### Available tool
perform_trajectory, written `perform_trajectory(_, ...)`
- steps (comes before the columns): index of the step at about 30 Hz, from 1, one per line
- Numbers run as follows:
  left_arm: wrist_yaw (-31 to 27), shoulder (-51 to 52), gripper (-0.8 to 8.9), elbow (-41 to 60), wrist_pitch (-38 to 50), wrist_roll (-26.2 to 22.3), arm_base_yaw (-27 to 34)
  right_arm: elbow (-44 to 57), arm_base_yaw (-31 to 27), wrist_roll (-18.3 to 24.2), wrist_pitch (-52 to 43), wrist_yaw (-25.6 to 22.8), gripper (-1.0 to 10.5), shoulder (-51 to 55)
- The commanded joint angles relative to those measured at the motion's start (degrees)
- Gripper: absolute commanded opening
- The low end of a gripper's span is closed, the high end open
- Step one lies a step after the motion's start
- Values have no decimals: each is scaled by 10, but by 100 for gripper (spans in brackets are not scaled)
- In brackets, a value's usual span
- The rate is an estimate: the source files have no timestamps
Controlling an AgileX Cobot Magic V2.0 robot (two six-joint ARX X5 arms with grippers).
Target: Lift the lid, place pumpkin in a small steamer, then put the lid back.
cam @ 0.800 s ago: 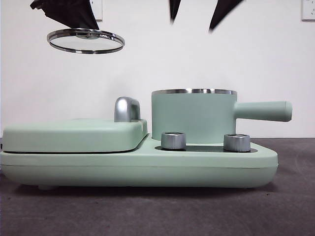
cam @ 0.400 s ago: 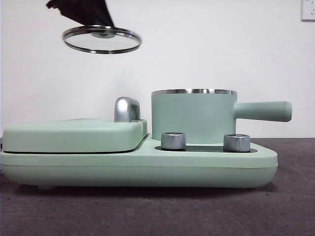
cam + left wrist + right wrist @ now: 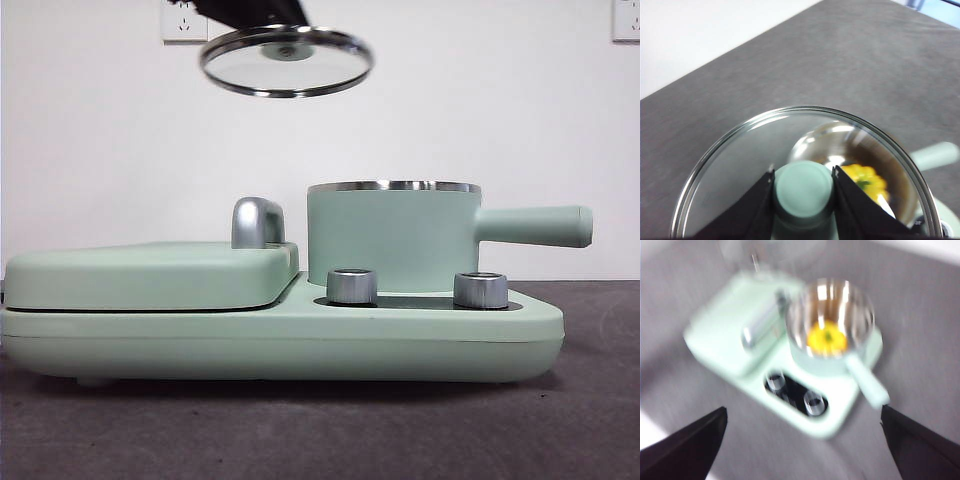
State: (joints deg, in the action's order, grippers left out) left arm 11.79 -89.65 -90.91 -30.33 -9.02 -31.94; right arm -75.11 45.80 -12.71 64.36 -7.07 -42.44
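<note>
My left gripper (image 3: 803, 186) is shut on the mint-green knob (image 3: 803, 190) of the glass lid (image 3: 286, 62) and holds it high in the air, above and left of the small steamer (image 3: 395, 236). The lid (image 3: 740, 165) fills the left wrist view, and the yellow pumpkin (image 3: 867, 181) shows through the glass inside the pot. The right wrist view, blurred, shows the pumpkin (image 3: 826, 338) sitting in the steamer (image 3: 832, 320) from high above. My right gripper (image 3: 802, 450) is open and empty, far above the appliance and out of the front view.
The steamer stands on the wide mint-green appliance base (image 3: 280, 335), which has two silver knobs (image 3: 352, 286) at the front. A flat mint-green cover (image 3: 150, 272) with a chrome handle (image 3: 257, 222) lies on its left half. The steamer's long handle (image 3: 535, 225) points right.
My left gripper has carried the lid to the right, toward the steamer, and slightly higher. The right gripper's black tips have left the top of the front view.
</note>
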Motion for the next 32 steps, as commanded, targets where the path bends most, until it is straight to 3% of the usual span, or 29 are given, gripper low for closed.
perform_trajectory(1, 1, -15, 15, -19, 21, 0, -23, 54, 6, -15, -51, 2, 487, 52)
perform_trajectory(11, 1, -75, 15, -19, 68, -10, -81, 175, 6, -44, -91, 10, 487, 154)
perform_trajectory(32, 1, -167, 15, -19, 137, -26, -85, 179, 6, -54, -100, 10, 487, 156)
